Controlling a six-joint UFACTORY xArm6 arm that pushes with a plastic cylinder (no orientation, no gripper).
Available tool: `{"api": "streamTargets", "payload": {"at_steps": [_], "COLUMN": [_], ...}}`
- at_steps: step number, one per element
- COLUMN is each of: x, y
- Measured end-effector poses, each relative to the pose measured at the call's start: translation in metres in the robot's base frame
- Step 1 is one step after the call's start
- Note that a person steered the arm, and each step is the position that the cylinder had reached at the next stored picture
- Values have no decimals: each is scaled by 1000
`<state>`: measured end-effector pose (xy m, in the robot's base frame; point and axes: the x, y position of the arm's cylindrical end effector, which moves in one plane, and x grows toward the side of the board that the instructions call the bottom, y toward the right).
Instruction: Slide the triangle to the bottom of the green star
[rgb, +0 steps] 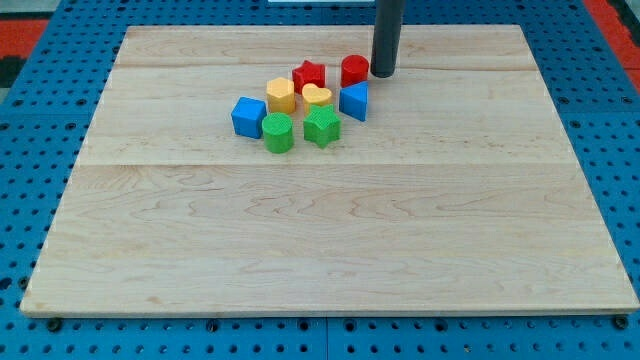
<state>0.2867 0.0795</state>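
Note:
The blue triangle (354, 101) sits on the wooden board (330, 230), up and to the right of the green star (322, 127), close to it. My tip (383, 73) is above and right of the triangle, right beside the red cylinder (354, 70). The rod comes down from the view's top.
Other blocks cluster around them: a red star (309, 75), a yellow heart (316, 96), a yellow hexagon-like block (281, 96), a blue cube (248, 116) and a green cylinder (278, 132). Blue pegboard (40, 120) surrounds the board.

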Motion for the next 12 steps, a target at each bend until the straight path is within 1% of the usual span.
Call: {"api": "streamTargets", "payload": {"at_steps": [1, 2, 4, 8, 9, 11, 12], "x": [0, 3, 46, 47, 56, 120, 120], "y": [-1, -17, -23, -21, -25, -36, -28]}}
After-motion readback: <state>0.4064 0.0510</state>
